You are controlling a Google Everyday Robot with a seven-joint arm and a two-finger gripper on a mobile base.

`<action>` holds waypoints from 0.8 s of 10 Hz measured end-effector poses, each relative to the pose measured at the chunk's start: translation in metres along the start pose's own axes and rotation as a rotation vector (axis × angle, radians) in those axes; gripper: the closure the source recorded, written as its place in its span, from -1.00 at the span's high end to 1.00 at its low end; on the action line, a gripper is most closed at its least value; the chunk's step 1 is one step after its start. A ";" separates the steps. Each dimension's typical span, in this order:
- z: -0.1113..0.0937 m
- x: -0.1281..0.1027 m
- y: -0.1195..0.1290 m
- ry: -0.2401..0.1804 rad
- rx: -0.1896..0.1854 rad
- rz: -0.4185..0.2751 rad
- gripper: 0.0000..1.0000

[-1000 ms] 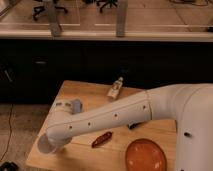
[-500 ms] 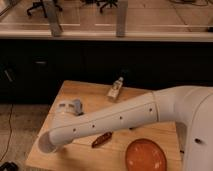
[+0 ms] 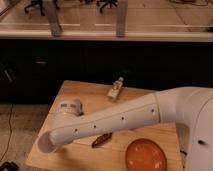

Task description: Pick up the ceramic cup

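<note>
- The smooth white arm (image 3: 115, 120) reaches from 3 o'clock across the wooden table (image 3: 75, 90) towards 8 o'clock. The gripper is out of sight behind it, with jaws clenched.
- The robot's wrist (image 3: 70, 107) is at 10 o'clock, at the arm's upper edge in the view. I cannot tell its axis.
- The wrist is white, cylindrical and partly greyish. The orange plate (image 3: 145, 155) at 5 o'clock is round and flat.

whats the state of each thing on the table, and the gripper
white cylindrical robot wrist: over the left side of the wooden table, joined to the white robot arm
two-finger gripper: shut, hidden behind the arm near the wrist; grip not visible
wide flat orange plate: right side up, empty, front right
dark red-brown oblong packet: lying flat, partly under the arm
small pale bottle-like object: lying near the far edge
</note>
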 end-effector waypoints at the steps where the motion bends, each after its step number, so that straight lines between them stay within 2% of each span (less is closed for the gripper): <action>1: 0.000 0.000 0.001 0.000 0.008 -0.001 -1.00; 4: -0.001 0.001 0.002 -0.008 0.034 0.017 -1.00; 8: -0.003 0.004 0.008 -0.016 0.095 0.064 -1.00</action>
